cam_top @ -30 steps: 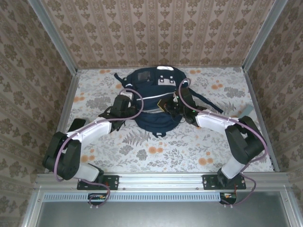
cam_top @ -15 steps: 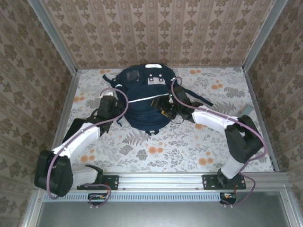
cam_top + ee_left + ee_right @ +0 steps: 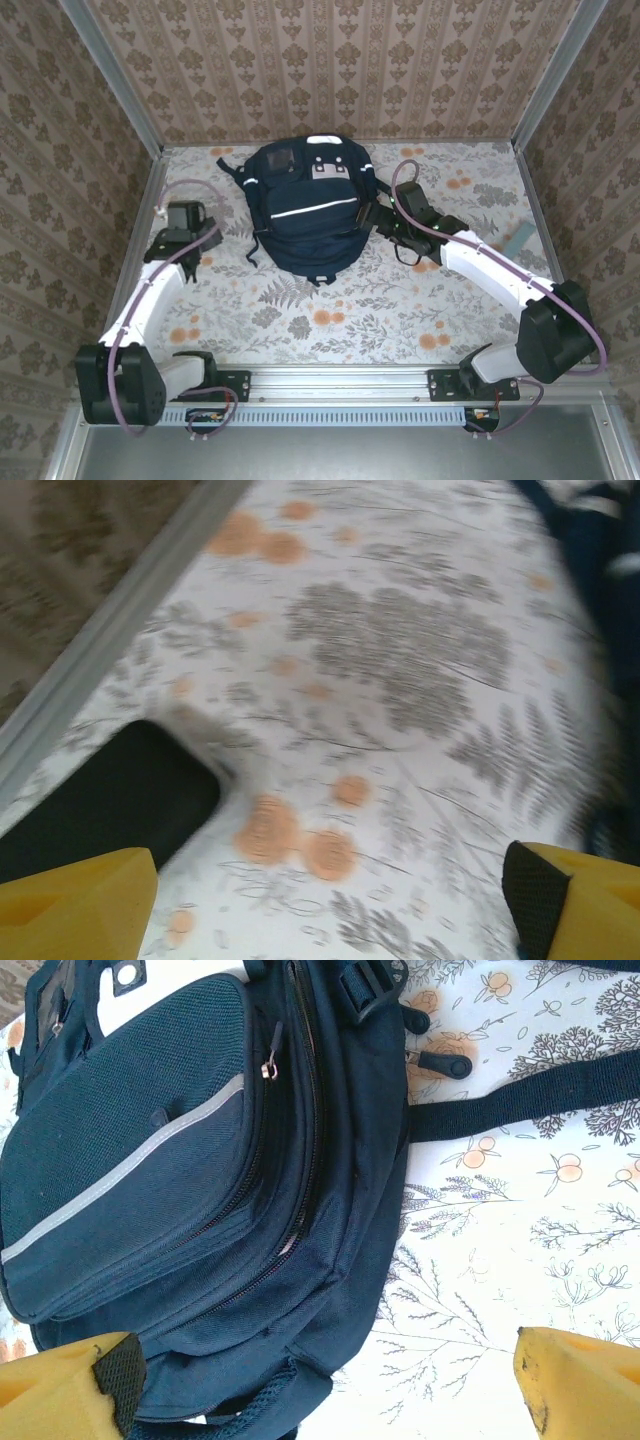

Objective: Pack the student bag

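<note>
The bag lies flat, front up, at the far middle of the table. The right gripper is just beside its right edge, and the left gripper is well apart from it, by the table's left rail. Both grippers stand wide open with nothing between the jaws. The bag is soft woven fabric, so it will likely sag and fold if lifted by one point. It looks plump, so probably not weightless, and the cloth should not slip. Good holds seem to be the straps, or a zip pull for opening a compartment. It is navy, with a white stripe across the front pocket, grey-white patches near its far end, and zips that look shut.
</note>
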`<state>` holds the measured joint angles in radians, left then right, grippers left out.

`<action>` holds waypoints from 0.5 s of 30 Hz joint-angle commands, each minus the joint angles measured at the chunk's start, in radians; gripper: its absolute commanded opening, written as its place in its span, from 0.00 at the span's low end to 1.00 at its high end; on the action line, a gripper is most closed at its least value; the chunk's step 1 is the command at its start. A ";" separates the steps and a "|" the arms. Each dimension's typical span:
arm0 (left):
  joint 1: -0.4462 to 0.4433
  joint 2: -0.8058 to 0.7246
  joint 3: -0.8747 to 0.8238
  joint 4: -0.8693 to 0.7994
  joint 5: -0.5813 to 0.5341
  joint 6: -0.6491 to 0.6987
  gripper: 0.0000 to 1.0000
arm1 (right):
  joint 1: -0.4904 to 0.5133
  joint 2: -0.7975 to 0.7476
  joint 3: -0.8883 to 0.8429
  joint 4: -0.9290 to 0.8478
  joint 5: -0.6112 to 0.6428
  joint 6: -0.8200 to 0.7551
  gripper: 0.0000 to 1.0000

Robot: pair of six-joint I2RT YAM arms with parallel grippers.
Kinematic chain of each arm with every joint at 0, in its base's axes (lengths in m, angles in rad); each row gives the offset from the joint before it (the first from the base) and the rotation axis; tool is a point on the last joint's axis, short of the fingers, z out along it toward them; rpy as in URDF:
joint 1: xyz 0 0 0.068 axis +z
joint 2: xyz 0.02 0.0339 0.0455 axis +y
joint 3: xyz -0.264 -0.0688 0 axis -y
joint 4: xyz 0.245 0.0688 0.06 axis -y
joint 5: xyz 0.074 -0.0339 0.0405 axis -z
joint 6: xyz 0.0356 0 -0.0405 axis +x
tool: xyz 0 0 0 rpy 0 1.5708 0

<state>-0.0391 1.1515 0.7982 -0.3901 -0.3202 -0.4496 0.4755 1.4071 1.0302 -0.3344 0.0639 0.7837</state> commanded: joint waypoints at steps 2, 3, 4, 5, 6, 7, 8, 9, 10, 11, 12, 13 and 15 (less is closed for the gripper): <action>0.156 0.026 0.004 -0.071 0.024 -0.118 0.92 | 0.000 0.022 0.013 -0.013 -0.041 -0.026 0.97; 0.190 0.030 -0.004 -0.069 0.025 -0.134 0.92 | 0.000 0.029 0.017 -0.013 -0.055 -0.026 0.97; 0.215 0.036 -0.011 -0.070 0.018 -0.145 0.92 | 0.000 0.037 0.020 -0.010 -0.070 -0.026 0.97; 0.235 0.042 -0.018 -0.075 0.007 -0.156 0.93 | 0.002 0.042 0.022 -0.009 -0.082 -0.026 0.97; 0.259 0.050 -0.026 -0.074 0.003 -0.163 0.93 | 0.002 0.044 0.021 -0.005 -0.089 -0.026 0.97; 0.281 0.062 -0.032 -0.076 0.008 -0.173 0.93 | 0.002 0.045 0.017 0.001 -0.093 -0.022 0.97; 0.298 0.072 -0.035 -0.078 0.010 -0.180 0.93 | 0.002 0.044 0.011 0.006 -0.098 -0.016 0.97; 0.311 0.087 -0.038 -0.079 0.010 -0.183 0.93 | 0.002 0.043 0.005 0.013 -0.103 -0.013 0.97; 0.320 0.106 -0.036 -0.085 0.010 -0.188 0.93 | 0.002 0.041 -0.002 0.022 -0.106 -0.008 0.97; 0.329 0.122 -0.033 -0.091 0.011 -0.189 0.93 | 0.002 0.042 -0.006 0.027 -0.107 -0.006 0.97; 0.336 0.142 -0.027 -0.100 0.017 -0.189 0.93 | 0.002 0.041 -0.008 0.029 -0.110 -0.003 0.97; 0.341 0.158 -0.022 -0.109 0.028 -0.189 0.93 | 0.002 0.042 -0.007 0.030 -0.113 -0.001 0.97; 0.344 0.180 -0.027 -0.097 0.063 -0.185 0.93 | 0.002 0.041 -0.004 0.026 -0.115 -0.003 0.97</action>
<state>0.2966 1.3106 0.7765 -0.4583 -0.2981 -0.6102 0.4755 1.4448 1.0302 -0.3168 -0.0292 0.7807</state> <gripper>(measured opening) 0.925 0.967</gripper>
